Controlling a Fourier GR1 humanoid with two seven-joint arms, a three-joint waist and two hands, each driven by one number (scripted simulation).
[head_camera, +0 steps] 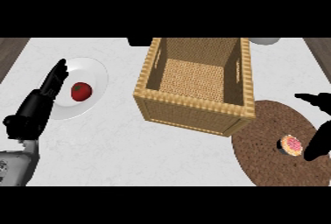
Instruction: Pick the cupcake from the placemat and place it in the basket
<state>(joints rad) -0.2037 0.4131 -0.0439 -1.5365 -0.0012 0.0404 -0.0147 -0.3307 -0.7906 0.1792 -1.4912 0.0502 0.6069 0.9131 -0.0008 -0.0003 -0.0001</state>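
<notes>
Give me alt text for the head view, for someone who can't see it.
The robot's right hand reaches beside a pink-topped cupcake on a round brown placemat, next to an empty wicker basket. At the left, the open left hand rests over a white plate holding a tomato.

no readable text — anywhere

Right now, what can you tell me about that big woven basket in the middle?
The basket is a deep rectangular box of tan wicker with a thick braided rim and a woven floor. It stands upright on the white counter, open at the top, nothing inside. Its near right corner overlaps the brown round placemat.
</notes>
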